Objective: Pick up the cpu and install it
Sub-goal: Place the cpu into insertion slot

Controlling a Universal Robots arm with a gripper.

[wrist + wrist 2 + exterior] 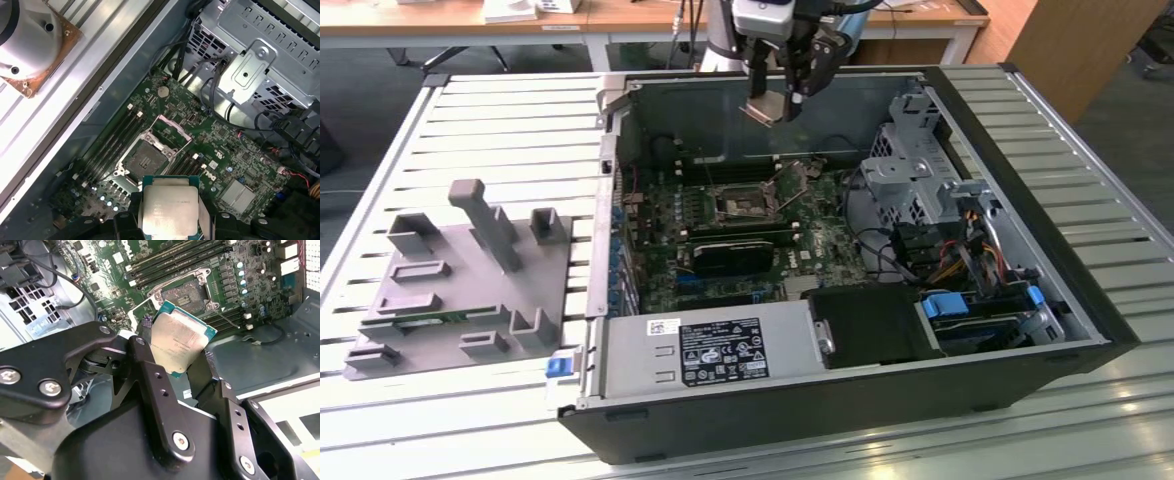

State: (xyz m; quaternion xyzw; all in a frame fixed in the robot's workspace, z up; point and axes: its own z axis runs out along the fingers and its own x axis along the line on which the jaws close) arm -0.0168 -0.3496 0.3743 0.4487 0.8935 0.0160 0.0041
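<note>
The cpu (766,107), a flat square chip with a silver-grey metal top and a thin green rim, hangs in the air above the back of the open computer case. My gripper (774,100) is shut on it, its black fingers (150,375) pressing the chip's two opposite edges. Both wrist views show the cpu (180,344) (169,209) between those fingers. Below it on the green motherboard lies the open cpu socket (744,204) (145,160) (189,294), with its metal retention frame lifted and nothing in it. The chip is well above the socket.
The case walls (630,130) ring the motherboard. A black card (731,254), a metal drive cage (914,165) with cables, and the power supply (707,350) crowd the interior. A grey parts fixture (460,280) stands on the slatted table at the exterior view's left.
</note>
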